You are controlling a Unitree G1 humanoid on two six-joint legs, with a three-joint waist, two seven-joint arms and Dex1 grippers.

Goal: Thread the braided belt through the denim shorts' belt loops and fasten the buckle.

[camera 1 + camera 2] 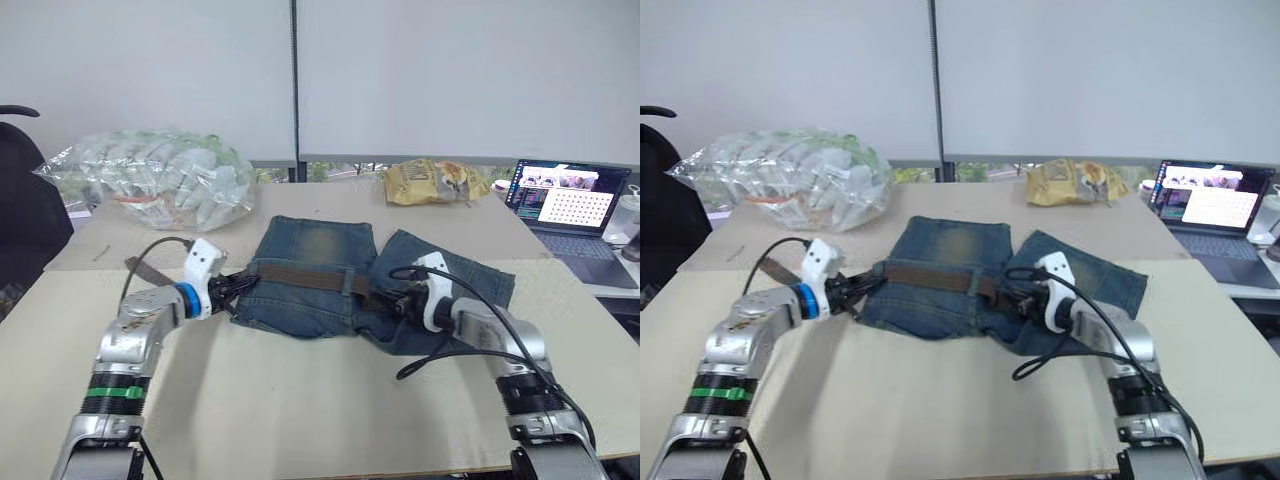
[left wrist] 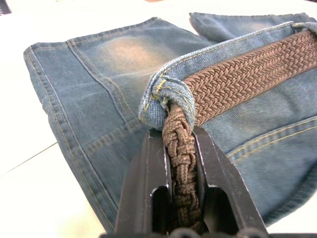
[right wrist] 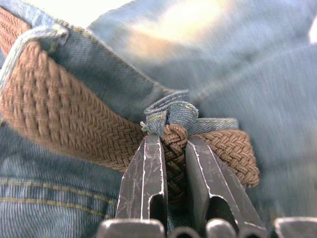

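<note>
Where the wrist views look close, the left gripper (image 2: 181, 144) and the right gripper (image 3: 173, 148) each clamp the braided belt (image 1: 305, 276) at opposite waist ends of the denim shorts (image 1: 320, 300), beside bunched belt loops (image 2: 166, 96). Head views add the table (image 1: 300, 410), plastic bag (image 1: 160, 178), snack bag (image 1: 432, 182), laptop (image 1: 565, 205).

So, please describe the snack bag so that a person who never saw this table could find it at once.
Start at the denim shorts lying mid-table, then look past them to the far edge of the table. There, between the big clear plastic bag and the open laptop, sits the snack bag. It is the only yellow, crinkled packet there.
</note>
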